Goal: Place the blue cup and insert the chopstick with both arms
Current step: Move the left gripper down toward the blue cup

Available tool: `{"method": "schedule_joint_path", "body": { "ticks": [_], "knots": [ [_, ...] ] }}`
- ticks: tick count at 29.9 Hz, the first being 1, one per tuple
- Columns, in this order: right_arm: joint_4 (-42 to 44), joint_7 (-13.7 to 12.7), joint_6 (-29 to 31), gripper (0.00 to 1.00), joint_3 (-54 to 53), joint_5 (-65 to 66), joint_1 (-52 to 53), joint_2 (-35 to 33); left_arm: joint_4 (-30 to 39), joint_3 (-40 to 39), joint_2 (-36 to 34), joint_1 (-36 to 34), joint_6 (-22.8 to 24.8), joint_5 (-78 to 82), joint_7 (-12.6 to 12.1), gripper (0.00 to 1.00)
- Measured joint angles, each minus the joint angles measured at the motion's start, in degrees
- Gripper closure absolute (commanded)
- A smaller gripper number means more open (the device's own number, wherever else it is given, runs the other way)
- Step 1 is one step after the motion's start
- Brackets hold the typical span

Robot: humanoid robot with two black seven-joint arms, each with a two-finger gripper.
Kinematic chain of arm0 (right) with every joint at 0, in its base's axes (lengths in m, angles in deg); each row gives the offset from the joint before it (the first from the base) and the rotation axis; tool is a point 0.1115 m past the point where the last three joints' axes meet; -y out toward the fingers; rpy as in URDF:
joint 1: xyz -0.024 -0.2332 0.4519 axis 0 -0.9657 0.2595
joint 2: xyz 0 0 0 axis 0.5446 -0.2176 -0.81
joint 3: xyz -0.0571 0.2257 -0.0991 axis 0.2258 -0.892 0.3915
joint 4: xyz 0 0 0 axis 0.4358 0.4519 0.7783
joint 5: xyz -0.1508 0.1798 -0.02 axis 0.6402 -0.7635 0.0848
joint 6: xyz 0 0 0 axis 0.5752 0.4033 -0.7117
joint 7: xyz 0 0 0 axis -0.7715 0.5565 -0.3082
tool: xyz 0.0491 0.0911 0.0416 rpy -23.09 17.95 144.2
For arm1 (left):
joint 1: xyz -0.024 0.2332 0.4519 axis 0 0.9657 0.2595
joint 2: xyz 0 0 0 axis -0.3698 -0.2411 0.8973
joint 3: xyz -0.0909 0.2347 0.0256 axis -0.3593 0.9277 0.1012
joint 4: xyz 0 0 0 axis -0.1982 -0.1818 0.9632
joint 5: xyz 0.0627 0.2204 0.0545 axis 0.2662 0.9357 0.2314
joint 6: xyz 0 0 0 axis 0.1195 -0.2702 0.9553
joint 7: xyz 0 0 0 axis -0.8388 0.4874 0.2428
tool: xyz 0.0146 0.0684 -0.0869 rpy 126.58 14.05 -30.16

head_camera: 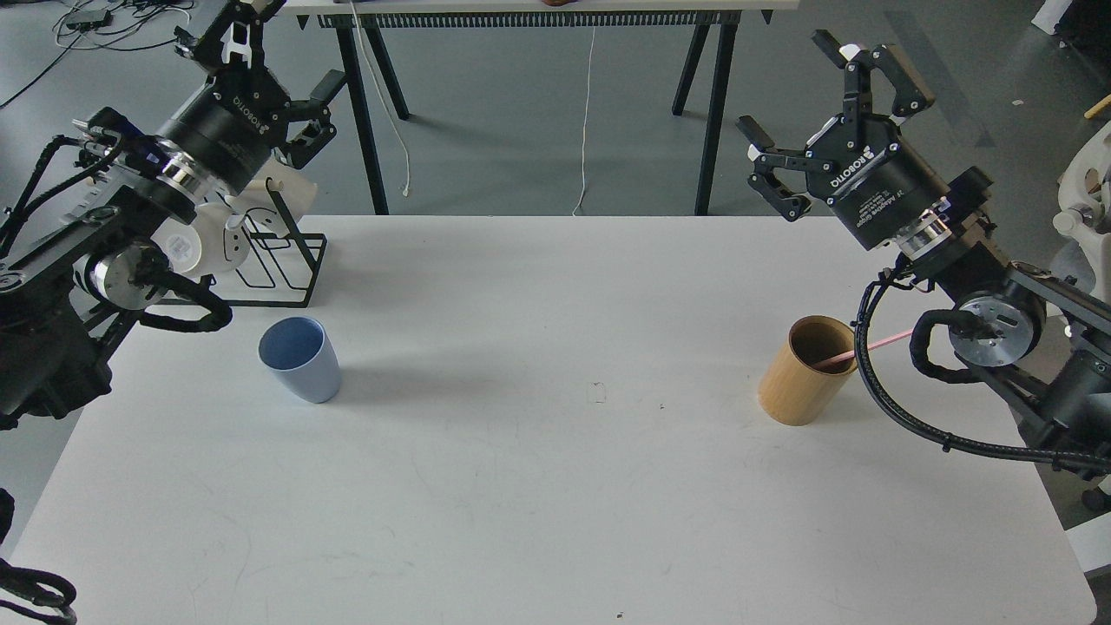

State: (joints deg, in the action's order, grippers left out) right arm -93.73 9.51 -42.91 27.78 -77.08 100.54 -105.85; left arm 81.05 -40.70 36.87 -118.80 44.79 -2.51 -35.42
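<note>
At left centre of the head view, the blue cup [300, 358] stands upright on the table [555, 486], the left gripper [273, 87] spread empty at upper left. At right, the chopstick [868, 348] leans in the tan cup [807, 371] below the right gripper [825, 113], also spread. I would take the blue cup by its rim and pinch the stick's free end cleanly.

The left arm [104, 252] reaches in from the left, its gripper [265, 65] raised high with fingers [317, 91] spread wide and empty. The right arm [998, 312] mirrors it, its gripper [829, 95] likewise raised, fingers [903, 78] apart, holding nothing.
</note>
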Motion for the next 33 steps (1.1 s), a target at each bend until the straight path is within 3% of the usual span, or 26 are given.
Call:
{"method": "schedule_joint_path", "body": {
  "ticks": [16,20,24,27,33],
  "knots": [
    [0.0,0.0,0.0,0.02,0.1,0.0,-0.2,0.9,-3.7,-1.2,-0.2,-2.2,0.0,0.1,0.0,0.01],
    [0.6,0.0,0.0,0.02,0.1,0.2,0.4,1.5,2.4,-1.1,-1.1,-3.8,0.0,0.7,0.0,0.01],
    [0.7,0.0,0.0,0.02,-0.8,0.2,1.0,1.0,10.0,0.5,-6.4,-5.7,0.0,4.3,0.0,0.01],
    [0.7,0.0,0.0,0.02,-1.7,0.2,1.0,0.8,15.9,5.7,-12.8,-8.7,0.0,11.3,0.0,0.01],
    [0.7,0.0,0.0,0.02,-1.9,0.2,0.3,0.6,23.7,24.5,-24.6,-18.8,0.0,30.2,0.0,0.01]
  ]
}}
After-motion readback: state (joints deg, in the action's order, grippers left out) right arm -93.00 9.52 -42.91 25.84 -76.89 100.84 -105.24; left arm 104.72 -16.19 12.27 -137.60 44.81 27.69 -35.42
